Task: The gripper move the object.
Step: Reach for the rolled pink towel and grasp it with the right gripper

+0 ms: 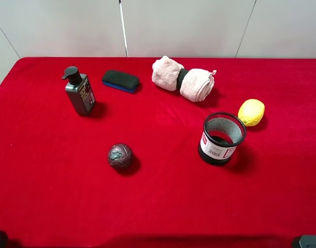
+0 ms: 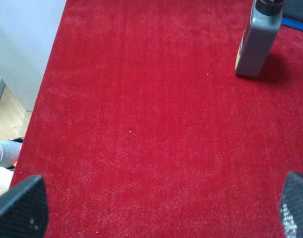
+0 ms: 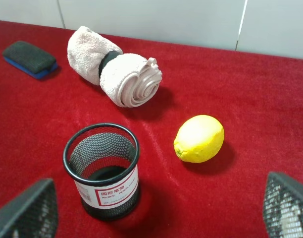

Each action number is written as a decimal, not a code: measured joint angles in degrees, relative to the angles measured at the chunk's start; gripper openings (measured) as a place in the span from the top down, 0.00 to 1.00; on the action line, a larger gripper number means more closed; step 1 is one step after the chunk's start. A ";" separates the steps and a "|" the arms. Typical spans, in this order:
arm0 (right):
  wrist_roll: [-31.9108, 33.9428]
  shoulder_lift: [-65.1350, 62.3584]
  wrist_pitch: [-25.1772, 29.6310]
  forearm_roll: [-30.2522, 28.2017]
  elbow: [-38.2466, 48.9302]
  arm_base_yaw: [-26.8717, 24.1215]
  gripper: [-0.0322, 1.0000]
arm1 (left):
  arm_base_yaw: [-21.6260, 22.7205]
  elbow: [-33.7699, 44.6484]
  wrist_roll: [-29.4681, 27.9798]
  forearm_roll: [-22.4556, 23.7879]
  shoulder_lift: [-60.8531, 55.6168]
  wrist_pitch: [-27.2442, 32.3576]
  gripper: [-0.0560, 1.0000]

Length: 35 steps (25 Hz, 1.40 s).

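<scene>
Plainly red cloth table [image 1: 44, 181], white panelled wall [image 1: 189, 26] behind; left gripper [image 2: 157, 206], right gripper [image 3: 157, 206] spread, empty.

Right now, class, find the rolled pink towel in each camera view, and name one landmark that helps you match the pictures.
Exterior high: the towel lies at the back, just right of centre, behind the mesh cup.
Left wrist: not in it; this view shares the pump bottle and the eraser's edge with the exterior high view.
Right wrist: the towel lies beyond the mesh cup, apart from it.
Shared landmark: the mesh cup, seen in the exterior high and right wrist views.
</scene>
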 joint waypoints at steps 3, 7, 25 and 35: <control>0.00 0.00 0.00 0.00 0.00 0.00 0.36 | 0.00 0.00 0.00 0.00 0.00 0.00 0.07; 0.00 0.00 0.00 0.00 0.00 0.00 0.36 | 0.00 0.00 0.00 0.00 0.00 0.00 0.07; 0.00 0.00 -0.06 0.00 0.00 0.00 0.36 | 0.00 0.00 0.00 0.00 0.00 0.00 0.07; 0.00 0.00 0.00 0.00 0.00 0.00 0.36 | 0.00 0.00 0.00 0.00 0.00 0.00 0.07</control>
